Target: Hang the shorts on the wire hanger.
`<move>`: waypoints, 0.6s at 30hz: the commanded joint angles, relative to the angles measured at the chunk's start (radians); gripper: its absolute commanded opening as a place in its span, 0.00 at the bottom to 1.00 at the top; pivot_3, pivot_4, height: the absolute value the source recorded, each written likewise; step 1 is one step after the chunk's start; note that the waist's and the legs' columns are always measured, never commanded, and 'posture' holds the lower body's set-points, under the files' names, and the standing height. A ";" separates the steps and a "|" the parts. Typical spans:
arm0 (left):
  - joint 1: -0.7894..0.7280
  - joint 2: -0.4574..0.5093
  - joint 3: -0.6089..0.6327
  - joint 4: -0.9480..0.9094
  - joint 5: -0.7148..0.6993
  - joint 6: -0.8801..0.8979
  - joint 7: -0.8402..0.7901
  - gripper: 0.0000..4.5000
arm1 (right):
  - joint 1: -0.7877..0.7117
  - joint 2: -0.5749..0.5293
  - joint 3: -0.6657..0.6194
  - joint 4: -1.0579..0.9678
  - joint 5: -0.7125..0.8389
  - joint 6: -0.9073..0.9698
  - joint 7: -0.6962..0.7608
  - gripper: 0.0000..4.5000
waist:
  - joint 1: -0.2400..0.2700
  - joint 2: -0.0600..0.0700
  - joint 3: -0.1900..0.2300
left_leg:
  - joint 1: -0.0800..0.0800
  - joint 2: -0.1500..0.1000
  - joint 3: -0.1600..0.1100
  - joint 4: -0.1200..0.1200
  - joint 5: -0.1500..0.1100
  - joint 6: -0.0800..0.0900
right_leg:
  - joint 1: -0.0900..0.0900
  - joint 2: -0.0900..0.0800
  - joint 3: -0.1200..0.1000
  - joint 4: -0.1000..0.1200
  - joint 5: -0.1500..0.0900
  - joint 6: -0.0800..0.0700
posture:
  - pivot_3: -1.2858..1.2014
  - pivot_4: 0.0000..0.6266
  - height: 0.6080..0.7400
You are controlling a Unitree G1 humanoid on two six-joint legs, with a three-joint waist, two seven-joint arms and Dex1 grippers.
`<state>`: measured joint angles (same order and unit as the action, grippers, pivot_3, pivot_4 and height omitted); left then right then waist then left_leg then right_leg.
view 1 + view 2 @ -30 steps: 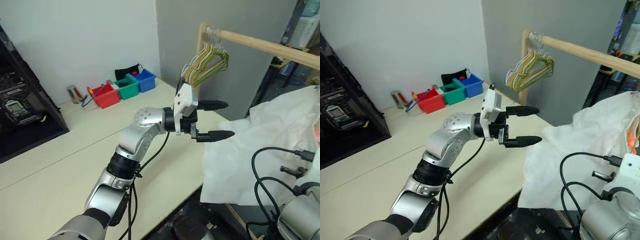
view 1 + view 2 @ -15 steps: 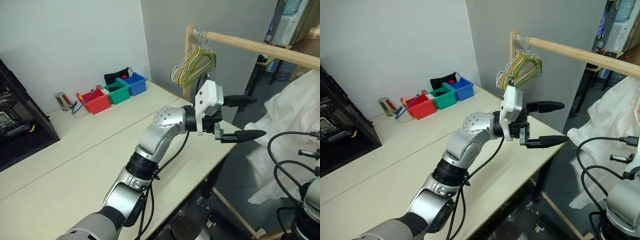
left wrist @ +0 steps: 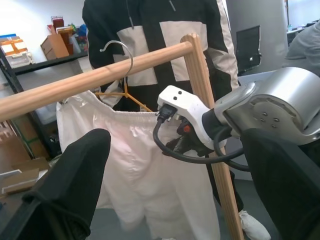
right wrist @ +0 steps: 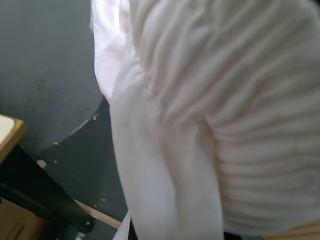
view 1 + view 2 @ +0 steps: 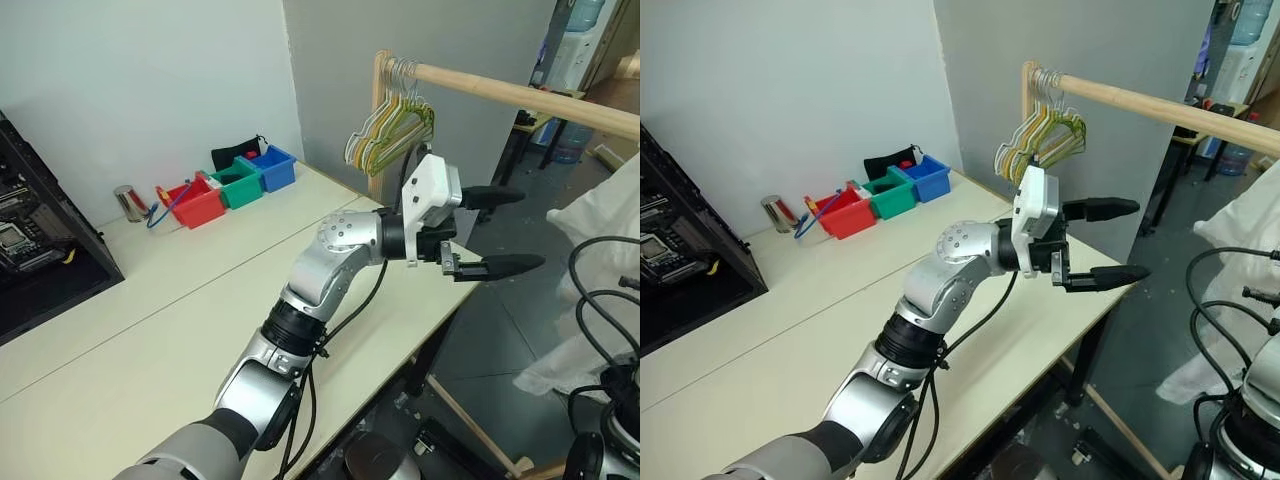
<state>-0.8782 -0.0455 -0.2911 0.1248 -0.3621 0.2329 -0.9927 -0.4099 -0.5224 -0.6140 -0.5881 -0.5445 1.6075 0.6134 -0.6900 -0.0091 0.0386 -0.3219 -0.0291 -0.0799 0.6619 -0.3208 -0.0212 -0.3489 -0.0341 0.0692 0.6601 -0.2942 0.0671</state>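
The white shorts [image 3: 135, 165] hang from the thin yellowish wire hanger [image 3: 123, 91], whose hook sits over the wooden rail [image 3: 75, 82]. My right arm [image 3: 260, 107] reaches to the waistband, and its gripper is buried in the cloth, shut on it. The ribbed waistband [image 4: 240, 115] lies close in front of the right wrist camera. In the head views the shorts [image 5: 612, 210] show at the far right edge. My left gripper [image 5: 527, 230] is open and empty, held out level past the table's corner, apart from the shorts.
A bunch of green, yellow and white hangers [image 5: 390, 125] hangs at the rail's post end [image 5: 380, 70]. Red, green and blue bins [image 5: 235, 180] and a metal can [image 5: 125, 200] stand at the table's back. A person in a black-and-white jacket [image 3: 165, 30] stands behind the rail.
The shorts lay over the table's corner a second ago. They have since been drawn off it to the right with my right arm. My left gripper drifted right, still open. The camera swung right.
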 commanded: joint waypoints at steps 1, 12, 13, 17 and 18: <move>-0.031 -0.010 0.001 -0.002 0.015 -0.025 0.009 0.99 | -0.035 -0.040 -0.047 0.028 0.052 0.007 0.020 0.00 | 0.001 -0.001 0.000 | 0.000 0.000 0.000 0.000 0.000 0.000 | 0.000 0.000 0.000 0.000 0.000 0.000 | 0.28 0.00 1.00; -0.100 -0.047 0.046 0.061 -0.006 -0.061 0.004 0.99 | -0.046 -0.165 -0.122 0.245 0.176 0.007 0.048 0.00 | 0.009 -0.002 0.001 | 0.001 -0.005 0.001 0.001 -0.001 0.002 | 0.003 -0.004 0.000 -0.003 0.000 0.005 | 0.28 0.00 1.00; -0.101 -0.048 0.045 0.063 -0.005 -0.063 0.002 0.99 | -0.044 -0.171 -0.122 0.251 0.184 0.007 0.046 0.00 | 0.009 -0.002 0.002 | 0.001 -0.005 0.001 0.000 -0.001 0.002 | 0.003 -0.005 0.000 -0.003 0.000 0.005 | 0.28 0.00 1.00; -0.104 -0.051 0.044 0.065 -0.005 -0.068 0.002 0.99 | -0.044 -0.174 -0.129 0.266 0.208 0.007 0.038 0.00 | 0.009 -0.002 0.002 | 0.004 -0.005 0.001 0.000 -0.002 0.003 | 0.008 -0.005 0.000 -0.008 0.000 0.007 | 0.28 0.00 1.00; -0.105 -0.051 0.044 0.067 -0.004 -0.069 0.002 0.99 | -0.042 -0.176 -0.127 0.267 0.213 0.007 0.036 0.00 | 0.009 -0.002 0.002 | 0.004 -0.005 0.001 0.000 -0.002 0.003 | 0.009 -0.005 0.000 -0.009 0.001 0.007 | 0.28 0.00 1.00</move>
<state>-0.9590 -0.0889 -0.2700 0.2028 -0.3546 0.1839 -0.9934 -0.4352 -0.6709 -0.7259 -0.3041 -0.3511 1.6074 0.6522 -0.6808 -0.0116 0.0402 -0.3181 -0.0340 -0.0789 0.6621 -0.3229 -0.0176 -0.3390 -0.0389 0.0690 0.6490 -0.2929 0.0752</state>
